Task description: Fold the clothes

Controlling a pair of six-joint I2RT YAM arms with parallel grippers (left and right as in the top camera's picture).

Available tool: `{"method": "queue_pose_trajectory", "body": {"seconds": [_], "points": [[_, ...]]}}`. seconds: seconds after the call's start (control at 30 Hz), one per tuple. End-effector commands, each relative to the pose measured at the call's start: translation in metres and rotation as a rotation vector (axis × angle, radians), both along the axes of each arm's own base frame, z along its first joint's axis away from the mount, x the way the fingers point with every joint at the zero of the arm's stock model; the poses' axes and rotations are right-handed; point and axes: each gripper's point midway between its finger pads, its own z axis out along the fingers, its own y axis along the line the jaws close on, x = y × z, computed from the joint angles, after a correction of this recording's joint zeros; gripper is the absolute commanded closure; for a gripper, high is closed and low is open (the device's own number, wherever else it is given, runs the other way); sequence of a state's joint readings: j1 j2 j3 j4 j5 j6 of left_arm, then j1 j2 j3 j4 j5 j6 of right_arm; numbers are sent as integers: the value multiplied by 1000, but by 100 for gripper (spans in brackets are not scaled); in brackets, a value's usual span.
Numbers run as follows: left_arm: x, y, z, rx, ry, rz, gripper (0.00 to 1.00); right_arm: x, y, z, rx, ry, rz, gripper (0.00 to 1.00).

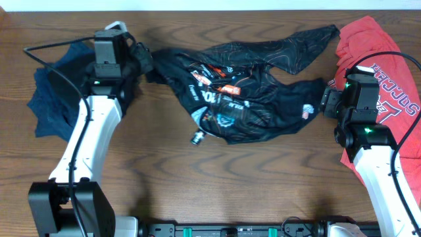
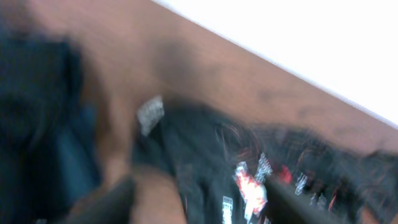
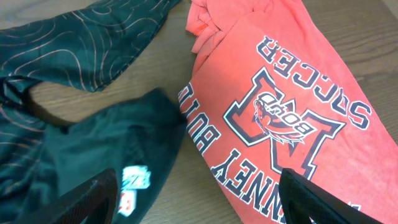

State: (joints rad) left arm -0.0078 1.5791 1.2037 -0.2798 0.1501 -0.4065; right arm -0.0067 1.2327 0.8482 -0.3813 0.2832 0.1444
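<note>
Since the black jersey (image 1: 250, 99) crumpled on the table (image 1: 197, 191) looks light, limp and slippery, I'd pinch its outer edges, where the left gripper (image 1: 146, 64) and right gripper (image 1: 323, 100) hang with fingers spread.

Cannot read lettering on the black jersey (image 2: 205, 162) through left-wrist blur; can see the red soccer shirt (image 3: 292, 112), perhaps half cropped.

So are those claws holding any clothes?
Seemingly nothing: the left gripper and right gripper both stand open at the ends of the black jersey; the left view is blurred.
</note>
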Motion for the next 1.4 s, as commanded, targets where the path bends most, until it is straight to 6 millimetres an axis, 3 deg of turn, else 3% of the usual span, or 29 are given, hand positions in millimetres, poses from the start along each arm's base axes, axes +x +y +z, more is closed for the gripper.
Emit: {"method": "queue_pose_trajectory", "body": {"seconds": [0.0,0.2,0.33,0.43,0.63,0.83,1.03,1.07,1.13,1.2,1.27,1.3,1.37], "points": [[-25,-18,-23,-40,132,-86,2,0,-2,6,0,-15,-2,19],[-101,-95,-50,-237,431,-328,2,0,-2,6,0,-15,-3,19],[-129,-132,-65,-236,515,-391,2,0,-2,6,0,-15,-3,19],[-140,-161,-80,-263,535,-389,2,0,-2,6,0,-15,-3,19],[-165,-195,-120,-308,631,-299,2,0,-2,5,0,-11,-3,19],[-167,-229,-146,-317,628,-335,1,0,-2,5,0,-12,-3,19],[-173,-240,-174,-305,679,-293,5,0,-2,5,0,-12,-3,19],[-173,-239,-178,-291,678,-286,9,0,-2,5,0,-12,-3,19],[-172,-237,-183,-272,678,-276,30,0,-2,5,0,-12,-3,19],[-172,-236,-185,-267,680,-273,66,0,-2,5,0,-12,-3,19],[-173,-236,-185,-268,682,-274,89,0,-2,5,0,-11,-3,19],[-173,-236,-185,-266,684,-279,94,0,-2,5,0,-11,-3,19],[-178,-233,-186,-249,700,-284,94,0,-2,5,0,-11,-3,19]]}}
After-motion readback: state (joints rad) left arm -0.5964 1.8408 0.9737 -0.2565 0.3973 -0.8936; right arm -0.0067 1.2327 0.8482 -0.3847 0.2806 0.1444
